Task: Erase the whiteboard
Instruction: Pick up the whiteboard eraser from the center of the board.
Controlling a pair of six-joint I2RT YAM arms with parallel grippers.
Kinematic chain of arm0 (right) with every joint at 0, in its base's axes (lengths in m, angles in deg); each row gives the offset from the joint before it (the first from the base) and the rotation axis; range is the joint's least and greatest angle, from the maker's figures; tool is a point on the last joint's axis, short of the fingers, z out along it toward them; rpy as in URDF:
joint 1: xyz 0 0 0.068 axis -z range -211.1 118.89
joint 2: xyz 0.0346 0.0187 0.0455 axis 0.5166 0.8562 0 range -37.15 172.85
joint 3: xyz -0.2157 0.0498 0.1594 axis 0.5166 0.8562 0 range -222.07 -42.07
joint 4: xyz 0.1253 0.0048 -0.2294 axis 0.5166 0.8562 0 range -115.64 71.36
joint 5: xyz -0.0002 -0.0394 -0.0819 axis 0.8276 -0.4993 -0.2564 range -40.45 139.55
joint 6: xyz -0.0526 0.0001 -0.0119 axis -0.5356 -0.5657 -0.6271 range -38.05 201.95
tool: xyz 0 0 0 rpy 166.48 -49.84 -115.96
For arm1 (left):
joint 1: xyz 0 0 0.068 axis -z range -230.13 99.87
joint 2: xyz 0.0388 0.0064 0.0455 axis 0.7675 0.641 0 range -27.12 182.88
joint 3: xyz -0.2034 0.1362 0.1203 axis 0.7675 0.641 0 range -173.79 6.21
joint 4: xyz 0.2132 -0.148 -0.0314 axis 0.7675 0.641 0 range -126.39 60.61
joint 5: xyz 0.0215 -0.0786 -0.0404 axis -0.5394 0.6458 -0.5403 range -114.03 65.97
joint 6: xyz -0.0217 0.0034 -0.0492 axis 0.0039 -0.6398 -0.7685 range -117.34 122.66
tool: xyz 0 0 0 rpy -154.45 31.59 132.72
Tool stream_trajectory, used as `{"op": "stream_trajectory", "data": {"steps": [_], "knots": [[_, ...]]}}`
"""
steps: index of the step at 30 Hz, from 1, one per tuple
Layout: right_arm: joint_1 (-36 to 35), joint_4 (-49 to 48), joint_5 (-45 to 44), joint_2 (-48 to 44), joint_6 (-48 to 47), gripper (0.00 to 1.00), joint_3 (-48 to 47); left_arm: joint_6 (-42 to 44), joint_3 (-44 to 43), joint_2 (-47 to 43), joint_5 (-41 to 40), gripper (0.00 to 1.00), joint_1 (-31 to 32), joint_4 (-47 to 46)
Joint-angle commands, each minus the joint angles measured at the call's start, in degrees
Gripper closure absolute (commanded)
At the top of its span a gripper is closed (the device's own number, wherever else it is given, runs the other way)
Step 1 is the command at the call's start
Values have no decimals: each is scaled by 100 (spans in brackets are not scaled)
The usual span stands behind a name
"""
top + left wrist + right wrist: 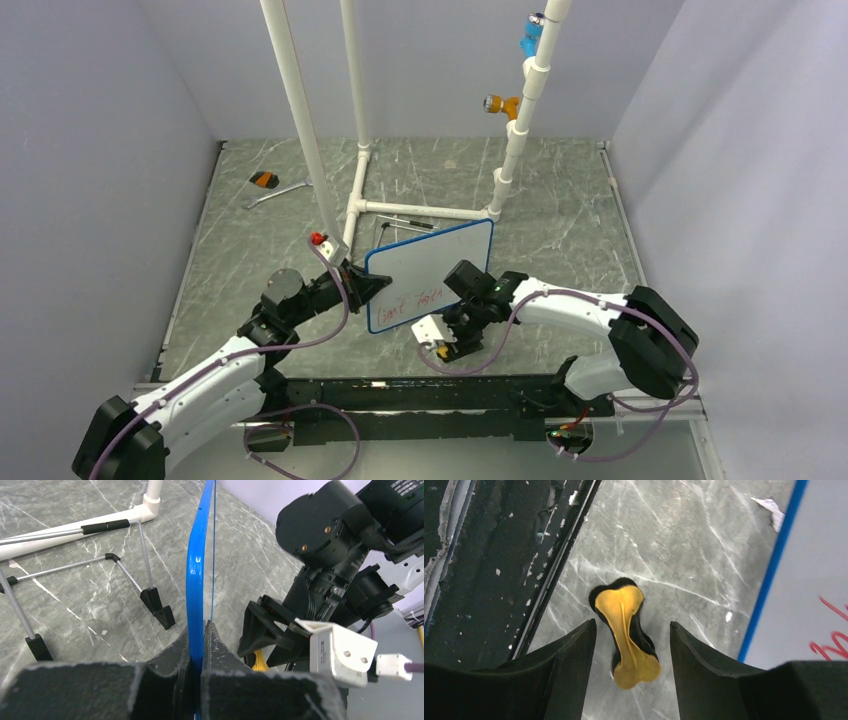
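The whiteboard (430, 270) has a blue frame and red handwriting near its lower edge. My left gripper (362, 285) is shut on its left edge and holds it tilted up; in the left wrist view the blue frame (196, 575) runs edge-on between the closed fingers of my left gripper (200, 632). A yellow and black eraser (626, 632) lies on the table. My right gripper (630, 630) is open above it, one finger on each side, not touching. The board's blue edge and red marks (829, 645) show at the right. In the top view my right gripper (445, 340) is at the board's lower right.
A white pipe frame (355, 190) stands behind the board. A wire stand with black feet (150, 597) lies between them. An orange and black tool (264, 180) and a metal wrench lie at far left. The black base rail (484, 565) runs along the near edge.
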Motion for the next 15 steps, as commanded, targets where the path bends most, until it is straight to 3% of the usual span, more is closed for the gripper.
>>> {"op": "stream_trajectory", "data": {"steps": [1,9,15], "knots": [[-233,-211,-152,241,95,44,25,437,156,139,-386,100,72,646],[-446,-28,-262,587,32,59,-93,455,294,29,-432,100,107,532],[-484,241,-122,632,31,82,-253,365,393,68,-410,100,113,353]]}}
